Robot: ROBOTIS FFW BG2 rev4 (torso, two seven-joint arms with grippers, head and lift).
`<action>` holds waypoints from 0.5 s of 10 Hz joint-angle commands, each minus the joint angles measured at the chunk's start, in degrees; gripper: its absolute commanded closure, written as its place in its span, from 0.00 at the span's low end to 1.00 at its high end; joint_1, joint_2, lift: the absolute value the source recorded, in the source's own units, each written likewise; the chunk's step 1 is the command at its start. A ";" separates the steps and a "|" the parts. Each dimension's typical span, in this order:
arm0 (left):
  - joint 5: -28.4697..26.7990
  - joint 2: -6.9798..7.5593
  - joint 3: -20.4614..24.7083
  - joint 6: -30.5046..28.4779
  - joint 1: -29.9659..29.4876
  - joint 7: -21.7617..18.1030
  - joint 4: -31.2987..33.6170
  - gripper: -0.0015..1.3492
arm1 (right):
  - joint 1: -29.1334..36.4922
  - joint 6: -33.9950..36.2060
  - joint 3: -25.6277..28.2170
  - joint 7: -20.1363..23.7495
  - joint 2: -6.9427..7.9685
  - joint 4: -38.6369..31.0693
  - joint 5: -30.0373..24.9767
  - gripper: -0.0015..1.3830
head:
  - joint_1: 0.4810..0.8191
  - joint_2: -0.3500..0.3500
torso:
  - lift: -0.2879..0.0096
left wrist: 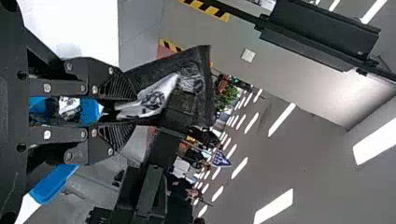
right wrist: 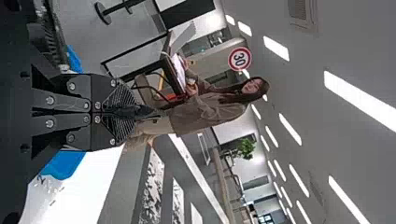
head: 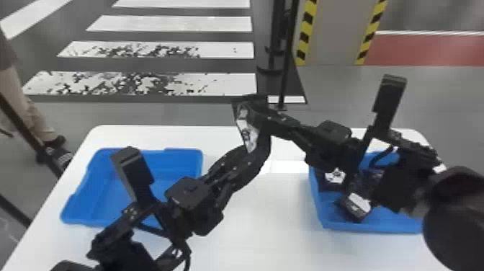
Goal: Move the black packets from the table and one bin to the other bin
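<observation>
Packet (head: 247, 134) pinched in left and right jaws, handover needs the right hold firm before the left releases.

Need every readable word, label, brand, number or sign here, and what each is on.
"30": round red-rimmed sign in the background.
Black packet at the left end effector: marks on its white patch, too blurred to read.
Packets in the right-hand blue bin: white patches, too small to read.
Blue triangular sign: too small to make out.
No brand or word readable.
</observation>
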State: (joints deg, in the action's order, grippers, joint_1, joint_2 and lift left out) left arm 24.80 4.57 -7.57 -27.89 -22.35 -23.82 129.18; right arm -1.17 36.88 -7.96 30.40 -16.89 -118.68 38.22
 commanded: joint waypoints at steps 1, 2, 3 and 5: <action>0.33 -0.09 0.15 -1.08 -0.01 -0.26 -0.86 0.38 | -0.52 -1.17 1.11 -0.08 -0.07 -0.22 0.05 0.93 | 0.63 0.51 | 0.60; 0.22 -0.09 0.26 -0.65 -0.01 -0.35 -1.28 0.27 | -0.52 -1.87 2.14 -0.08 -0.07 -0.50 0.05 0.93 | 0.63 0.50 | 0.60; 0.22 -0.17 0.60 -0.65 -0.15 -0.35 -1.56 0.18 | -0.24 -2.29 3.28 -0.17 -0.07 -0.64 -0.18 0.93 | 0.63 0.48 | 0.60; -0.12 -0.44 1.63 0.75 -0.85 -0.35 -2.41 0.09 | 2.01 -2.29 7.85 -0.08 -0.07 -0.64 -2.69 0.93 | 0.63 0.45 | 0.60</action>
State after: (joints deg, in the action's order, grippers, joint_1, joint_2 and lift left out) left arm 24.87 4.20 -6.25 -27.73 -22.97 -24.17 126.92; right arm 0.15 34.60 -1.46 30.31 -16.96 -119.32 36.25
